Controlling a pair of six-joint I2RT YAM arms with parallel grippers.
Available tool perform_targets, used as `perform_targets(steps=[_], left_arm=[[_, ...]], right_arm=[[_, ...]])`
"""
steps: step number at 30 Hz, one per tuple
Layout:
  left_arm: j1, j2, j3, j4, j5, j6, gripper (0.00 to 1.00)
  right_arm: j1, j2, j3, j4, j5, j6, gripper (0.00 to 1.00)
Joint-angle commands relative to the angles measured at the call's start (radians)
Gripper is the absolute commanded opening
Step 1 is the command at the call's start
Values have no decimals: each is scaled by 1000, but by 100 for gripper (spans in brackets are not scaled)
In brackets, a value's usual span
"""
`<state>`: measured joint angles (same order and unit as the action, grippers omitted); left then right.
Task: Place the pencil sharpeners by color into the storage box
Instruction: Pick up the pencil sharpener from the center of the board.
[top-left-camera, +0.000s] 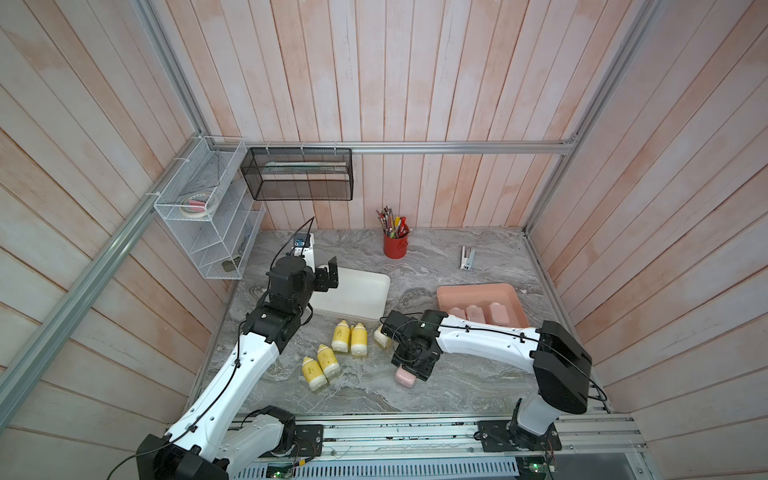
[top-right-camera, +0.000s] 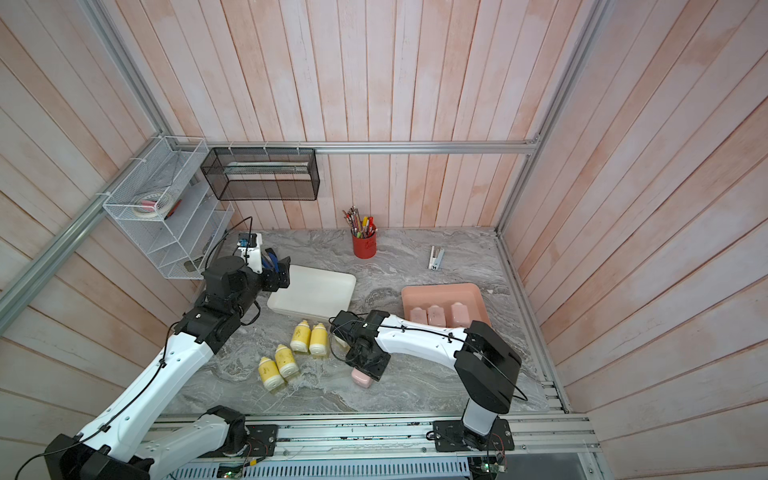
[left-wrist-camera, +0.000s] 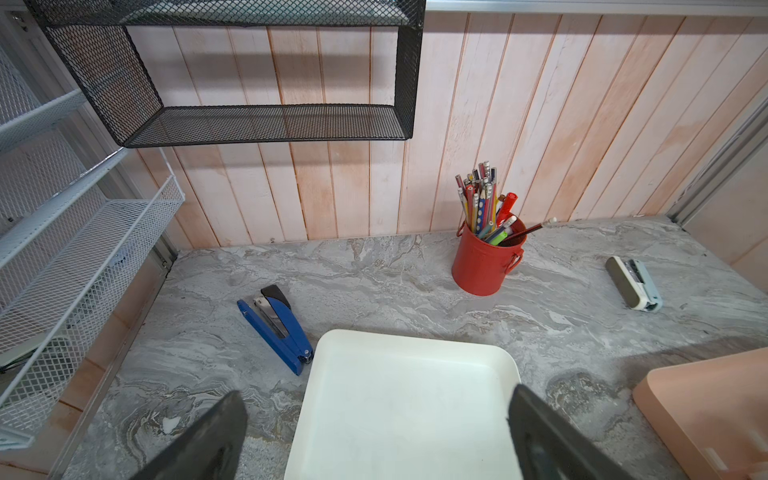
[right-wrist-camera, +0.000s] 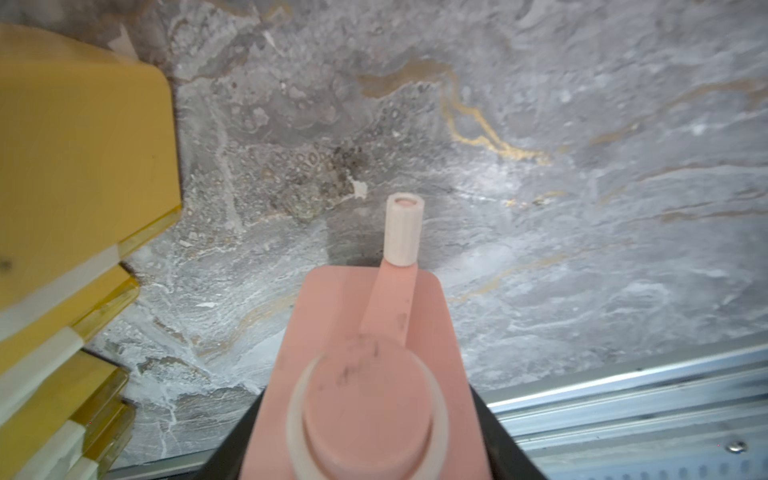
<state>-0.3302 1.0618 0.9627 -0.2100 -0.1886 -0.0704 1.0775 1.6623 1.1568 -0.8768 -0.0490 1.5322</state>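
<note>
My right gripper (top-left-camera: 409, 370) is shut on a pink pencil sharpener (top-left-camera: 405, 379) low over the marble near the front; in the right wrist view both fingers (right-wrist-camera: 232, 449) press its sides, crank (right-wrist-camera: 402, 228) pointing away. Several yellow pencil sharpeners (top-left-camera: 340, 336) lie to its left, one (top-left-camera: 380, 336) half hidden under the right arm. The pink storage box (top-left-camera: 478, 289) at the right holds three pink sharpeners (top-left-camera: 476, 313). The white storage box (top-left-camera: 361, 299) is empty. My left gripper (top-left-camera: 328, 276) hangs open above the white box's (left-wrist-camera: 407, 395) left end, holding nothing.
A red pencil cup (top-left-camera: 395, 245) stands at the back wall, a pale stapler (top-left-camera: 466, 257) to its right. A blue stapler (left-wrist-camera: 276, 328) lies left of the white box. A black mesh shelf (top-left-camera: 299, 174) and a white wire rack (top-left-camera: 208, 216) hang at the back left.
</note>
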Motion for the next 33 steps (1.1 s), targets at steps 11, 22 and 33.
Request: perform_targets(steps=[11, 22, 33], left_arm=[[-4, 6, 0, 2, 44, 1, 100], [-4, 41, -2, 3, 53, 1, 100], [-4, 55, 5, -4, 62, 1, 100]], right_arm=[[-129, 1, -12, -35, 92, -503, 52], [-142, 135, 31, 2, 104, -772, 56], [-142, 130, -5, 34, 115, -831, 64]])
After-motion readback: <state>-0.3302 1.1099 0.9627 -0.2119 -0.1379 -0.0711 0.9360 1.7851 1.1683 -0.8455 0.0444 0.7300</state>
